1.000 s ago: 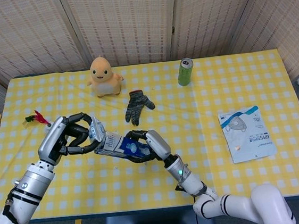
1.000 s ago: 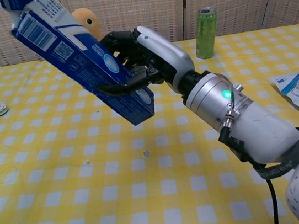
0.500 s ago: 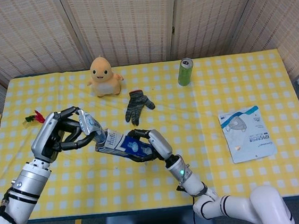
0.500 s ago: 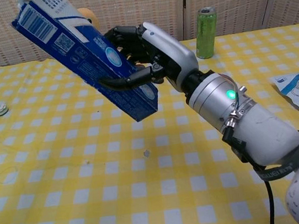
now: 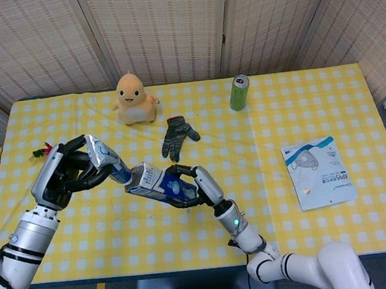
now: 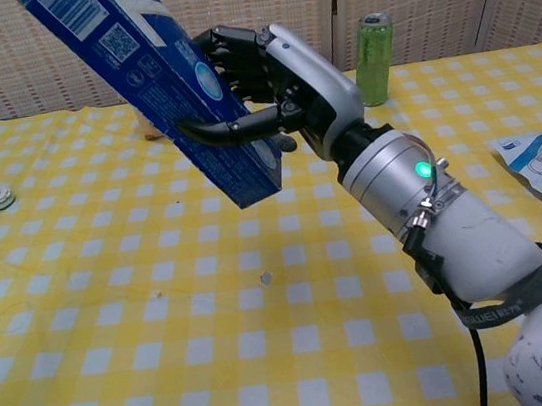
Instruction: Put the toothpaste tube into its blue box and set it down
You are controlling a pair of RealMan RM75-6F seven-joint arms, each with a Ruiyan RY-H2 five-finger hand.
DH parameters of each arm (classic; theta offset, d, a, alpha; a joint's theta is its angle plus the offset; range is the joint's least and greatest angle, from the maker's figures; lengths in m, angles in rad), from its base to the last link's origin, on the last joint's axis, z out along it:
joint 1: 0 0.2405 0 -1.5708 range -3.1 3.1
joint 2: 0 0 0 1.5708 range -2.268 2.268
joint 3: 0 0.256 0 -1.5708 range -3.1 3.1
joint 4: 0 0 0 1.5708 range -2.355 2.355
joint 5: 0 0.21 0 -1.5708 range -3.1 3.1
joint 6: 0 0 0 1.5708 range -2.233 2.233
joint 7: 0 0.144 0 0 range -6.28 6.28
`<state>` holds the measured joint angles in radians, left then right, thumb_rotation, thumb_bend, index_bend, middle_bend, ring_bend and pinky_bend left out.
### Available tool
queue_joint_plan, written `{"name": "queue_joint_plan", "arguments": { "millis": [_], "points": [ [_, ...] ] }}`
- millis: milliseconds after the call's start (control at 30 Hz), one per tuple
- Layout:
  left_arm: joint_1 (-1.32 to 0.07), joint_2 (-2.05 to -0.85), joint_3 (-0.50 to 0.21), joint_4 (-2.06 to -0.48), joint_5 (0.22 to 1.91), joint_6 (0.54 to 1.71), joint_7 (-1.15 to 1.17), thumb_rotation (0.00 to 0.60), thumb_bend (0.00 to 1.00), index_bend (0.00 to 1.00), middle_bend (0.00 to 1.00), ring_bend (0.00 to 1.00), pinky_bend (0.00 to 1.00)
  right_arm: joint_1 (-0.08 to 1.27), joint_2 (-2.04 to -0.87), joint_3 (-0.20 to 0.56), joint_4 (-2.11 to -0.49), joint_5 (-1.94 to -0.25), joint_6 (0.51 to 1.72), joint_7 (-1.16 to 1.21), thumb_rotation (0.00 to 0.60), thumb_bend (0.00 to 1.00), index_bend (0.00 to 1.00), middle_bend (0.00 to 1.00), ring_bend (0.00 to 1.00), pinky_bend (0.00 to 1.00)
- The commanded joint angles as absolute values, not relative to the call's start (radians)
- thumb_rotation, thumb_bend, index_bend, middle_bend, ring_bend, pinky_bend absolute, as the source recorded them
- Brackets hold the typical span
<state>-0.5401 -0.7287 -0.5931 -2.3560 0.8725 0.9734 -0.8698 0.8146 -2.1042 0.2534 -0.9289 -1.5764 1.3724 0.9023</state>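
My right hand (image 5: 196,185) grips the blue toothpaste box (image 5: 161,185) at its near end and holds it tilted above the table. In the chest view the box (image 6: 157,73) slants up to the top left, with the right hand (image 6: 281,91) wrapped around its lower end. My left hand (image 5: 65,175) holds the silver and blue toothpaste tube (image 5: 106,162), whose lower end meets the box's open left end. How far the tube is inside is hidden. The chest view does not show the left hand.
On the yellow checked table (image 5: 276,212) are an orange plush toy (image 5: 133,97), a grey glove (image 5: 176,137), a green can (image 5: 239,93), a mask packet (image 5: 318,171) at the right and a red feathered shuttlecock (image 5: 45,152) beside my left hand.
My left hand has drawn back to the left with the tube, so more of the tube shows between hand and box. The box has tilted and risen slightly in the right hand.
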Motion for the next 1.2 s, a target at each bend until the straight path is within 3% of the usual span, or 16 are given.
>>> {"name": "queue_joint_plan", "arguments": {
  "millis": [33, 833, 1200],
  "points": [
    [-0.538, -0.728, -0.599, -2.356, 0.867, 0.971, -0.879, 0.6, 0.41, 0.78, 1.0, 1.0, 1.0, 0.819, -2.112, 0.256, -0.921, -1.579, 1.381, 0.915, 0.6, 0.27, 0.5, 0.45, 0.49, 0.49],
    [-0.517, -0.775, -0.61, -2.356, 0.921, 0.946, -0.961, 0.6, 0.41, 0.78, 1.0, 1.0, 1.0, 0.841, -2.199, 0.25, -0.788, -1.569, 1.387, 0.969, 0.6, 0.27, 0.5, 0.45, 0.49, 0.49],
    [-0.557, -0.82, -0.598, -2.356, 0.856, 0.96, -0.903, 0.6, 0.41, 0.78, 1.0, 1.0, 1.0, 0.858, -2.238, 0.262, -0.752, -1.572, 1.416, 1.034, 0.6, 0.27, 0.5, 0.45, 0.48, 0.49]
  ]
}}
